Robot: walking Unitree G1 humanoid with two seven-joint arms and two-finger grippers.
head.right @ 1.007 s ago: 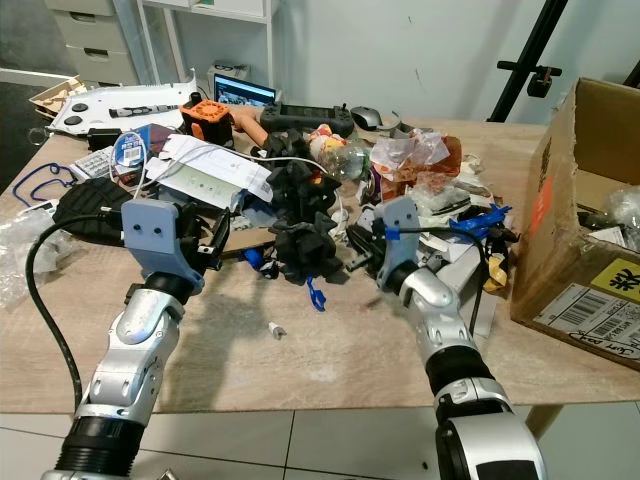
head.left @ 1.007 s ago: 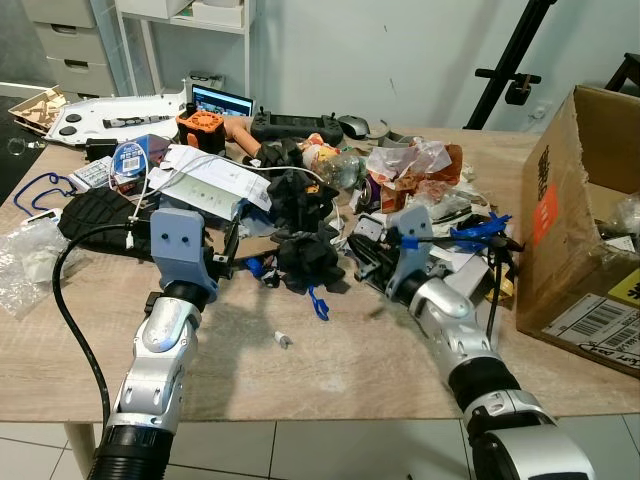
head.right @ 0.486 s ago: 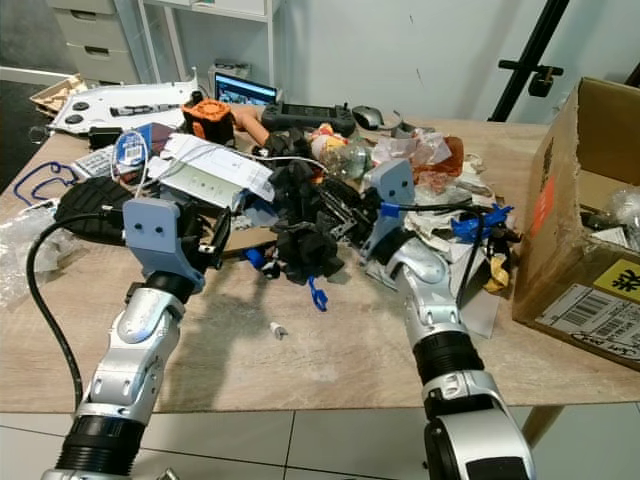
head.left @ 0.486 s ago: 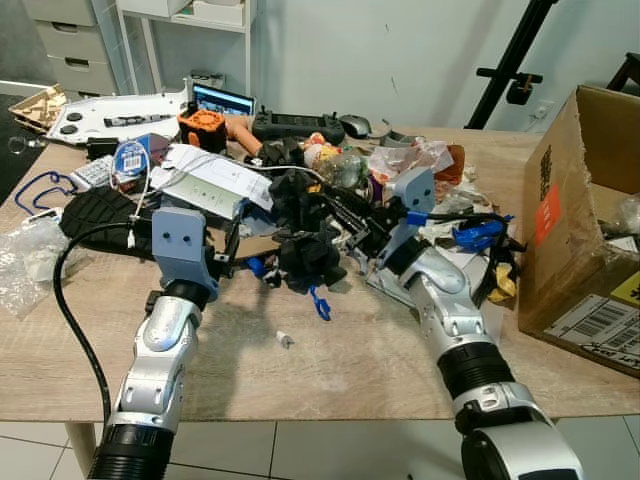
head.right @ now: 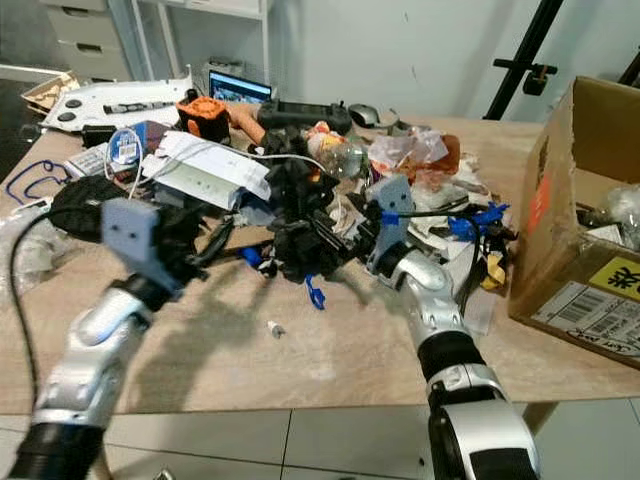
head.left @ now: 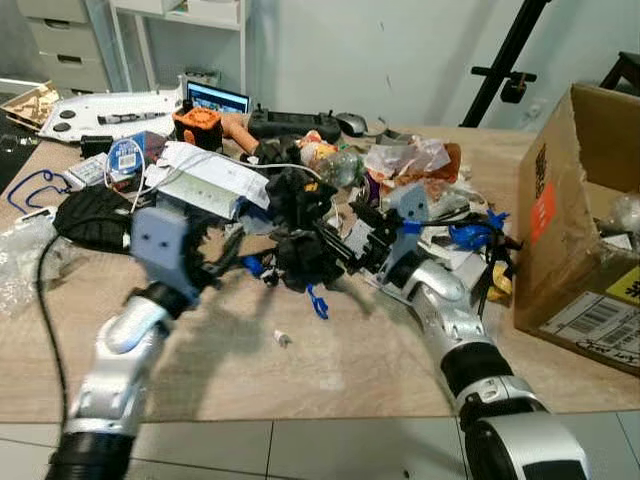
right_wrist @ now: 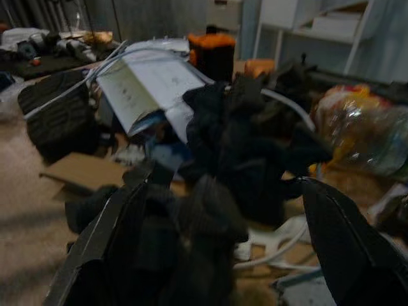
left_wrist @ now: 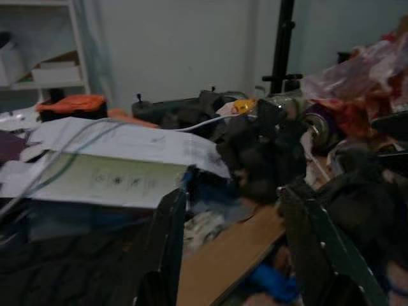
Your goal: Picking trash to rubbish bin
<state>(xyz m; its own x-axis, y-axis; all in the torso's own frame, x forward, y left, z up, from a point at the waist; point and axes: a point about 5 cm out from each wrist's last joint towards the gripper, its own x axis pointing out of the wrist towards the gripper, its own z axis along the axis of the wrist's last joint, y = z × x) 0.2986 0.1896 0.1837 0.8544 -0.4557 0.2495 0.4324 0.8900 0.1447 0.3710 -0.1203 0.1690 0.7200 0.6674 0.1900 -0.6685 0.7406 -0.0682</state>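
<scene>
Black clump (right_wrist: 236,166) seemingly between spread jaws.

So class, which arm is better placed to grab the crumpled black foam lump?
Right: the right gripper is open around the crumpled black foam lump, while the left gripper sits farther left.

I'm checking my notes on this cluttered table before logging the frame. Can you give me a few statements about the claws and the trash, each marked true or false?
1. The right claw is open, its fingers either side of a black crumpled lump. True.
2. The cardboard box stands on the robot's left. False: it stands on its right.
3. The left claw is shut on a white paper. False: it is open and holds nothing.
4. An orange block sits near the table's far edge. True.
5. A small white scrap lies on bare table in front of the pile. True.
</scene>
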